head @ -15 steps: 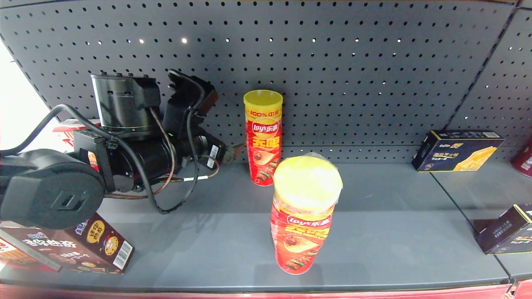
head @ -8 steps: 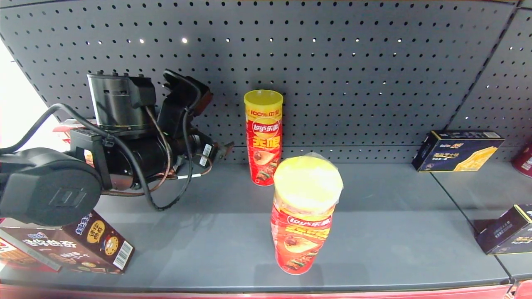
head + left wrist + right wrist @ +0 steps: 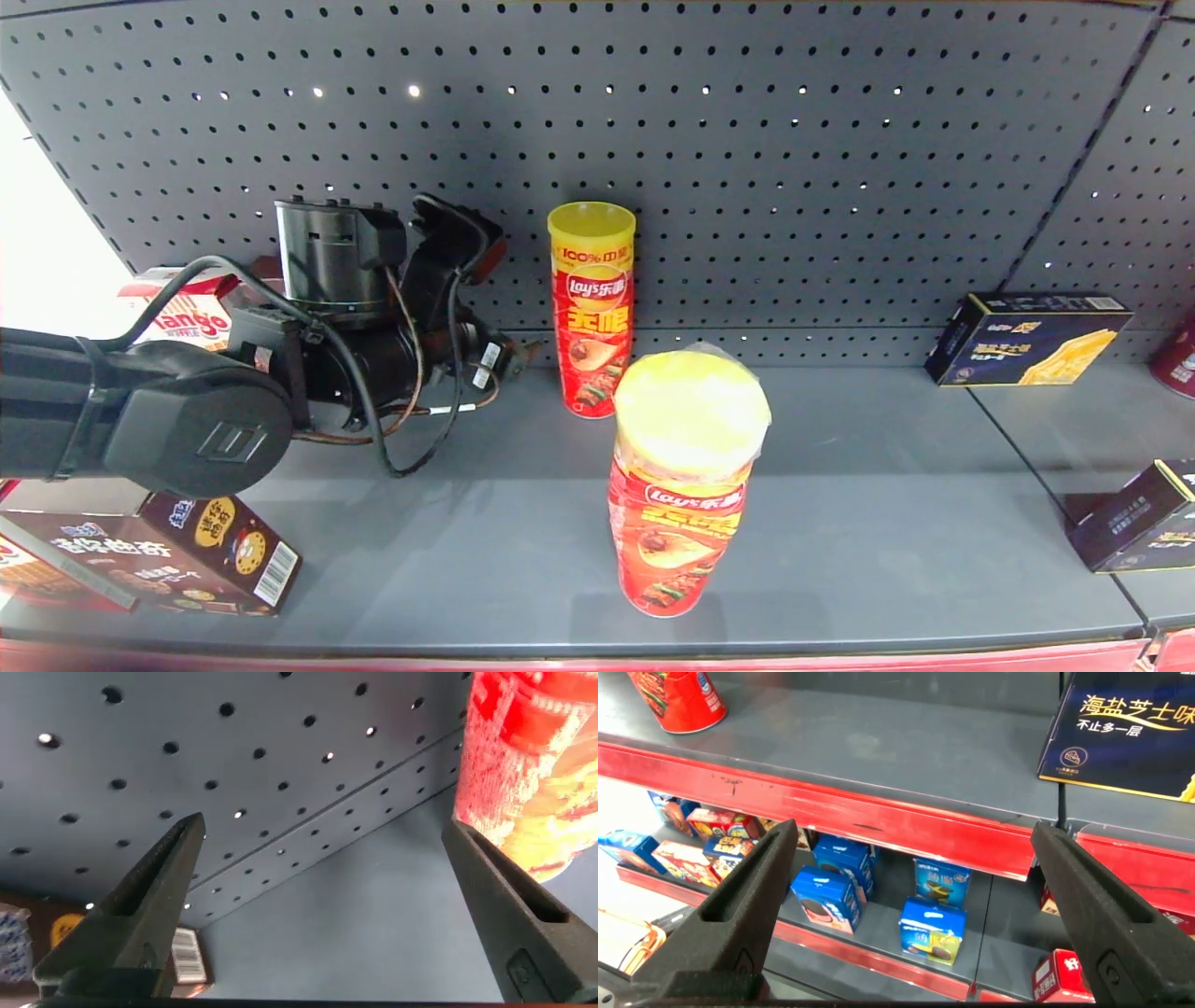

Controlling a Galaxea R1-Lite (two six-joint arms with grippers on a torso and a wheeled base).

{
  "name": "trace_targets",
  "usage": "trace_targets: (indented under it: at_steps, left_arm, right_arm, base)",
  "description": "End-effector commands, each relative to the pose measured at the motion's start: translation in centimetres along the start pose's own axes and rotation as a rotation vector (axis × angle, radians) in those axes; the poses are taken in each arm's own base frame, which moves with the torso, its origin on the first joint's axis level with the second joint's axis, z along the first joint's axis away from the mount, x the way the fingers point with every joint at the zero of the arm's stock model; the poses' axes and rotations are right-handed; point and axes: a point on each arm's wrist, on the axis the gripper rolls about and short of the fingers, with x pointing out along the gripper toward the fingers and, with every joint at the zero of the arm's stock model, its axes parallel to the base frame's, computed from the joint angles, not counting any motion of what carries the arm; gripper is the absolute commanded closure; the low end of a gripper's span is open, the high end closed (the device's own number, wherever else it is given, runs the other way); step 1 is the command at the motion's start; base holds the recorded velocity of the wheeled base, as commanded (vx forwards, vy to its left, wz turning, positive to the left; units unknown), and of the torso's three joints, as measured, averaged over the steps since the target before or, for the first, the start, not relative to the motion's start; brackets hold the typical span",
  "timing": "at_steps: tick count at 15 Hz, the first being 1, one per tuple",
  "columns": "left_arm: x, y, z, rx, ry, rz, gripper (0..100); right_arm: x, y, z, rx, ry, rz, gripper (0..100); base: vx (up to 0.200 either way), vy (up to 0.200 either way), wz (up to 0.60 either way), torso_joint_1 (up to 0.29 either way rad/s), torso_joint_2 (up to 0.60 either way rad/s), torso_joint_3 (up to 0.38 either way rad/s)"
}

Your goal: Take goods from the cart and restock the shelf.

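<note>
Mid-frame on the grey shelf (image 3: 887,523) stand two red chip tubes: the rear can (image 3: 592,308) and, lower, the front can (image 3: 681,495). The left claw (image 3: 322,826), wide and empty, sits just left of the rear can. The right claw (image 3: 913,829) is wide too.

The left arm (image 3: 187,429) covers part of a red-and-white box (image 3: 182,313) at the back of the shelf (image 3: 887,523), and the brown biscuit box (image 3: 196,551) nearer the front runs off the head view's edge. At the far right a red can (image 3: 1178,362) (barely a sliver) and a dark blue box (image 3: 1134,518) are clipped too.
</note>
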Motion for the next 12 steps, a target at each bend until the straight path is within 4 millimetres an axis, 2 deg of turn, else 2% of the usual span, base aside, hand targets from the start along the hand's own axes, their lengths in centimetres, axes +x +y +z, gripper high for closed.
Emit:
trace_targets:
  at_steps: [1, 12]
  left_arm:
    - [0.5, -0.3, -0.1, 0.002, 0.007, -0.006, 0]
    - [1.4, -1.7, 0.5, 0.010, -0.009, -0.040, 0]
  right_arm:
    - [0.0, 0.0, 0.0, 0.000, 0.000, 0.001, 0]
    - [0.0, 0.0, 0.0, 0.000, 0.000, 0.001, 0]
  base:
    - [0.000, 0.000, 0.00, 0.000, 0.00, 0.000]
    - [0.000, 0.000, 0.00, 0.000, 0.00, 0.000]
